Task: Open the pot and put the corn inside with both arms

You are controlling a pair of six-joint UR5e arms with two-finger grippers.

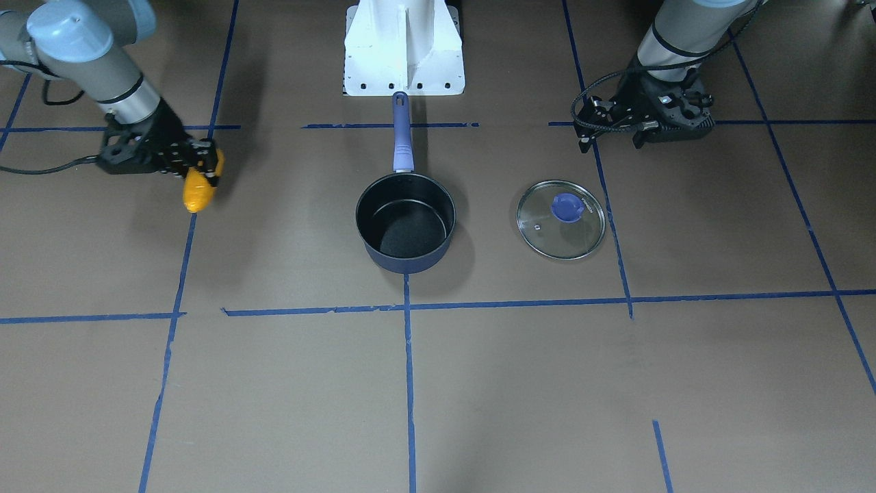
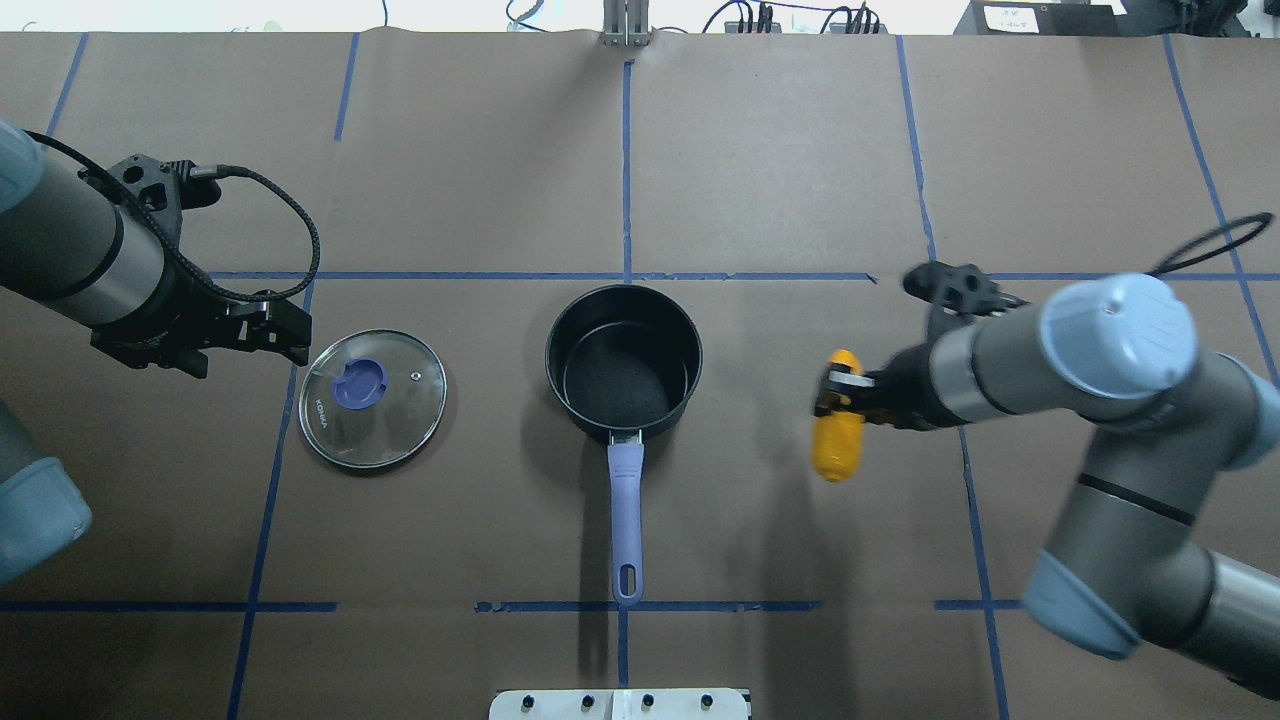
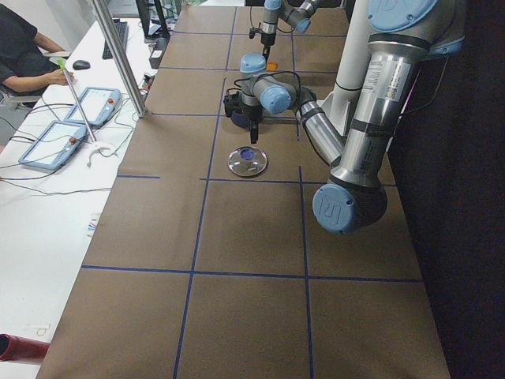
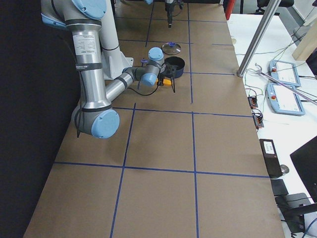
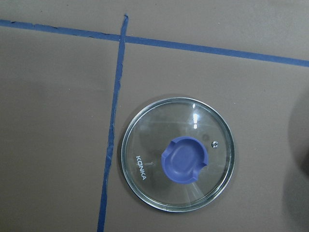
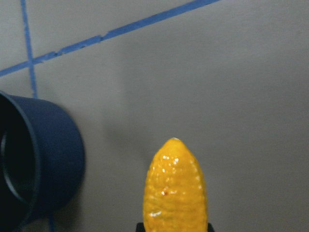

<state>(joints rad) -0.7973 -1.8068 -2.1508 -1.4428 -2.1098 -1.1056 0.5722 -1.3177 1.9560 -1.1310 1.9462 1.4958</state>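
The pot [image 2: 622, 362] stands open in the middle of the table, its lavender handle toward the robot's base. Its inside is empty. It also shows at the left of the right wrist view [image 6: 34, 169]. The glass lid [image 2: 372, 398] with its blue knob lies flat on the table to the pot's left, and it fills the left wrist view [image 5: 177, 153]. My left gripper [image 2: 285, 335] hovers beside the lid's far left edge, open and empty. My right gripper [image 2: 840, 388] is shut on the corn [image 2: 838, 438] and holds it above the table to the right of the pot. The corn's free end shows in the right wrist view [image 6: 176, 188].
The table is covered in brown paper with blue tape lines [image 2: 626, 160]. The white robot base [image 1: 404, 48] stands behind the pot's handle. In the exterior left view, an operator [image 3: 24, 59] and control tablets [image 3: 55, 142] are at a side desk.
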